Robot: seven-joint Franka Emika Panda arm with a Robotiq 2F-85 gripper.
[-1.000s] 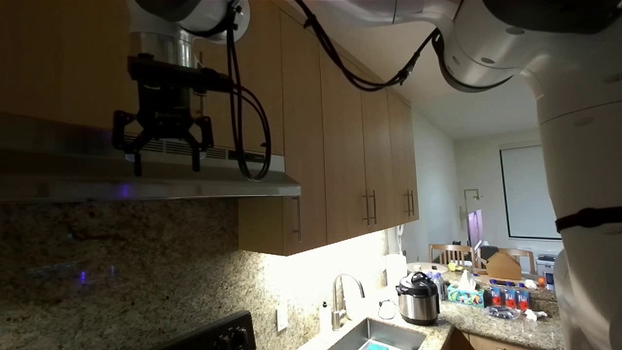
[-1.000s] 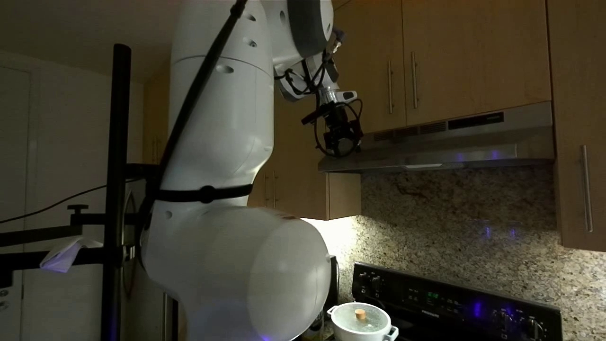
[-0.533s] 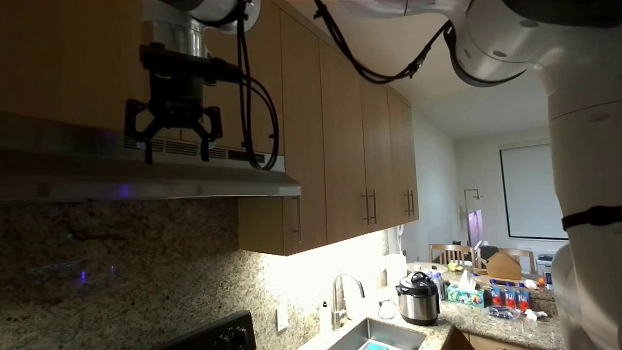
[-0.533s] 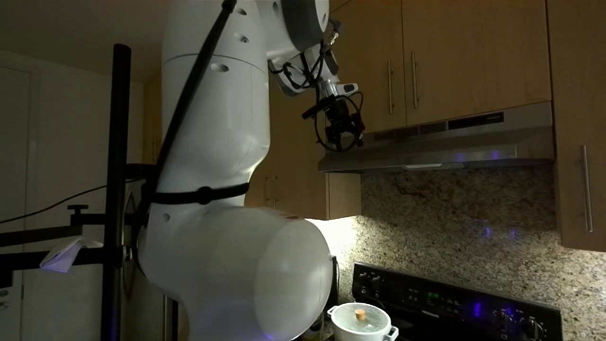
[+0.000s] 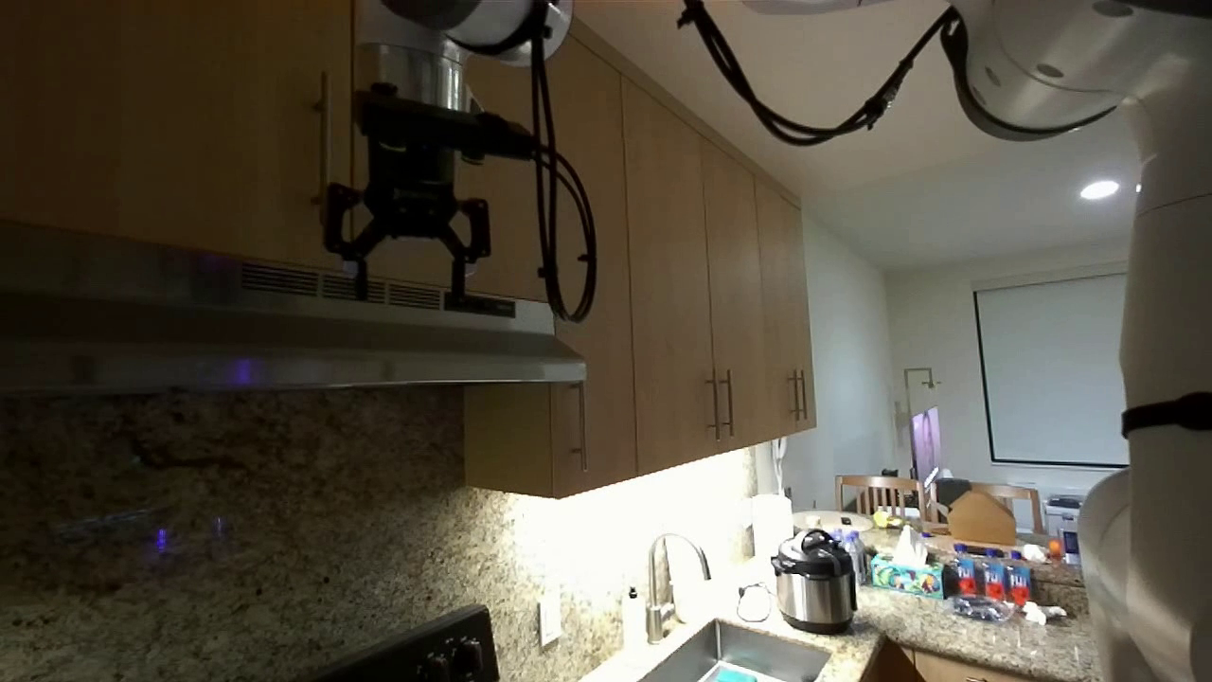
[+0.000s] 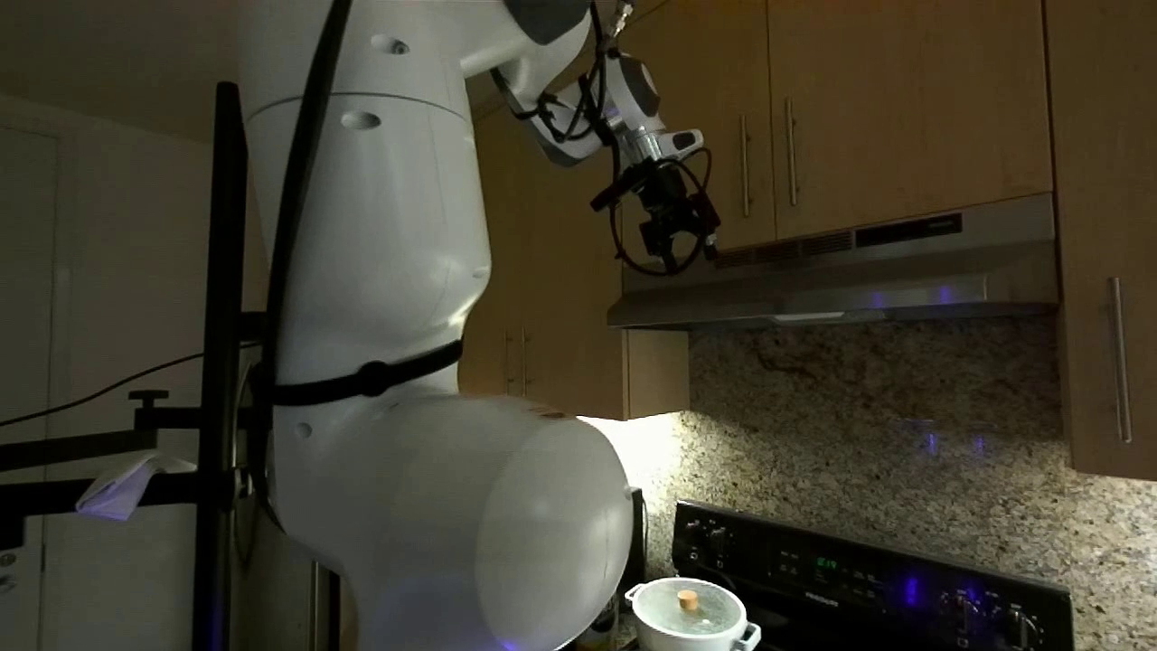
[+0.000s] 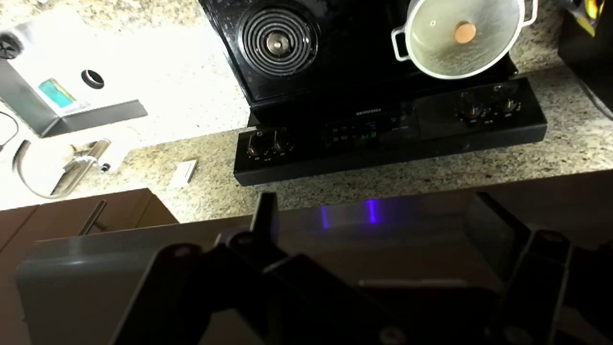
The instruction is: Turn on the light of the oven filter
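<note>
In an exterior view I am seeing the black two-fingered hand (image 5: 410, 287) hanging with its fingers (image 5: 362, 284) spread and nothing between them, before the brushed-metal range hood (image 5: 284, 332), whose dark slotted vents (image 5: 281, 280) and flat black control strip (image 5: 492, 307) are running along the upper front; I am taking that strip for the light's controls, its markings being too small to read. In an exterior view that strip (image 6: 908, 231) is lying past the vents, while the hand (image 6: 690, 257) is appearing by the vents' opposite end; how far it is standing out from the hood I am not able to tell. A pale flat panel (image 6: 809, 317) under the hood, probably the lamp, is looking unlit, so I am judging the press as not yet made. In the wrist view the black fingers (image 7: 266, 215) are overlapping the hood, and the strip is not showing clearly, so I am trusting the exterior views for aim. For a clean press I am favouring a shift toward the side of the straight-sided steel sink (image 7: 105, 115), fingers brought together into one narrow tip, pushing squarely and lightly; a spread hand could be catching the hood's lip, and the looping black cable (image 5: 539, 114) could be snagging.
</note>
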